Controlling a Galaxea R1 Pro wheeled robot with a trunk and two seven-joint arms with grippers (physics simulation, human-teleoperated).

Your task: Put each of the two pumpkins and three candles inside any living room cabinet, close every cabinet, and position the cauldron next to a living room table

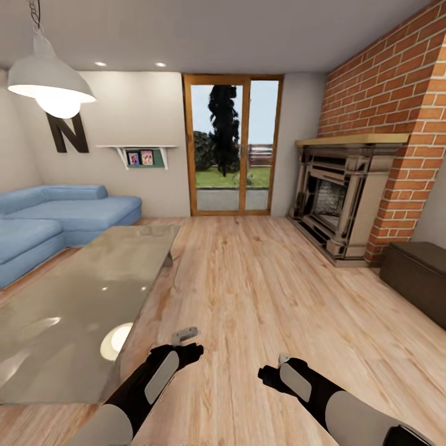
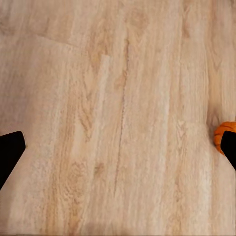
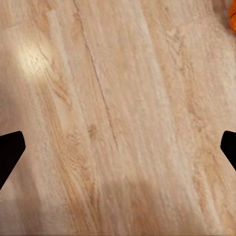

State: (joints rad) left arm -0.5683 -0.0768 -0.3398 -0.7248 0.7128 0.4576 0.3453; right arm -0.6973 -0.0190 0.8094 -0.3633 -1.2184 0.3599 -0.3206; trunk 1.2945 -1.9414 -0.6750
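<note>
1. Both grippers – left gripper (image 2: 118,152), right gripper (image 3: 118,152) – hang wide open, empty, over bare floor (image 1: 260,291).
2. Pumpkin (image 2: 222,136) peeks from behind my left gripper's right finger; cabinet (image 1: 418,272) at three o'clock.
3. Driving blind, I risk nudging the pumpkin away.

A glass table (image 1: 80,297) stands on the floor (image 1: 260,279) at the left, with the sofa (image 1: 56,217) behind it against the left wall. The glazed door (image 1: 234,145) sits in the far wall — the fireplace (image 1: 337,198) to its right, along the brick wall (image 1: 384,80). Nearer on that right side stands the cabinet (image 1: 418,269). A pumpkin (image 2: 222,135) lies on the floor — seen in the left wrist view.
</note>
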